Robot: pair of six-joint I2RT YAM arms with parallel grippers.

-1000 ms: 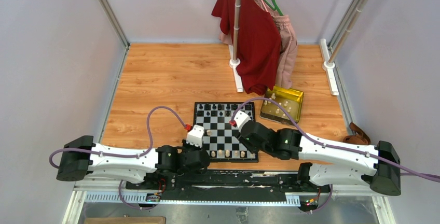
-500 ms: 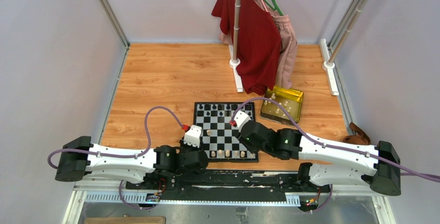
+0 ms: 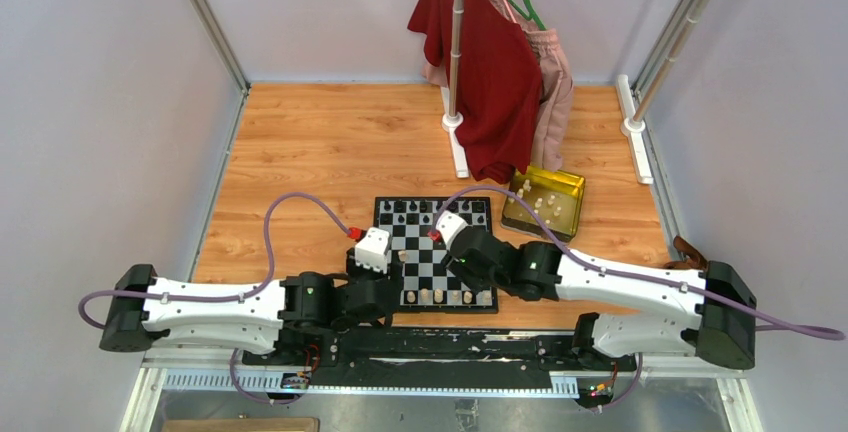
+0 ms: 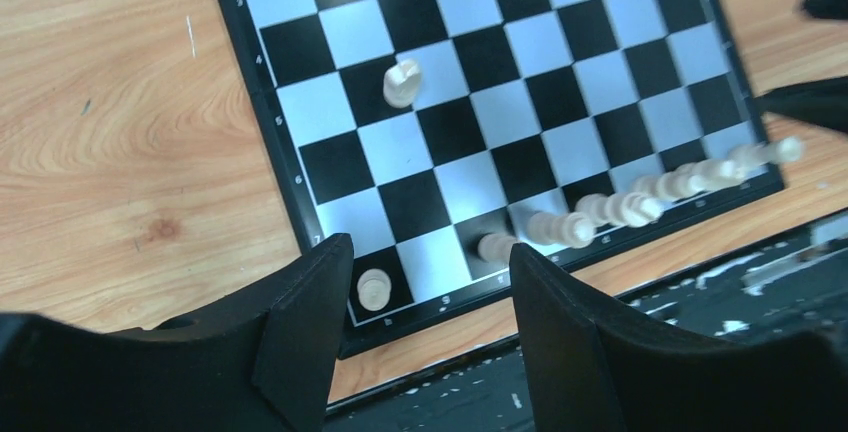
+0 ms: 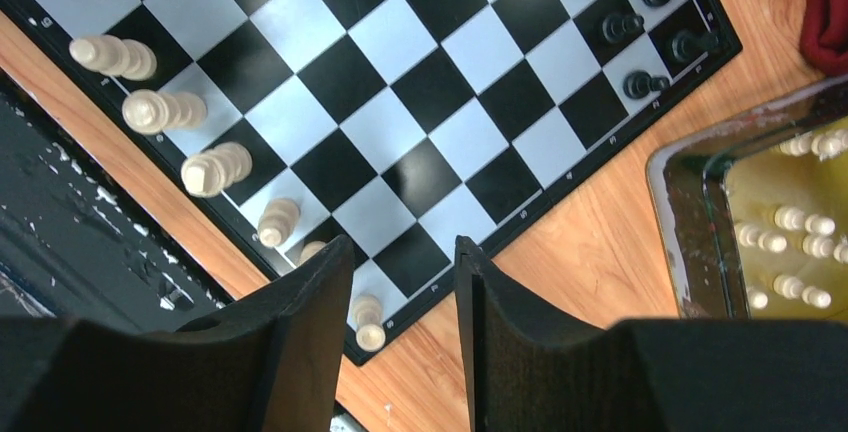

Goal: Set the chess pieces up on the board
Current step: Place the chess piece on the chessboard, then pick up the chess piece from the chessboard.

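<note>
Over the board's (image 4: 500,82) near edge, left hand (image 4: 428,252) and right hand (image 5: 402,252) both spread, empty; cream chess pieces (image 4: 560,227) stand in line there, judged light, slick, tip-prone, best pinched at the waist

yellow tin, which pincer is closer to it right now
Right. The right pincer hangs over the board's near right corner, on the side where the yellow tin sits. The left pincer is at the near left corner, with the board's width between it and the tin.
</note>
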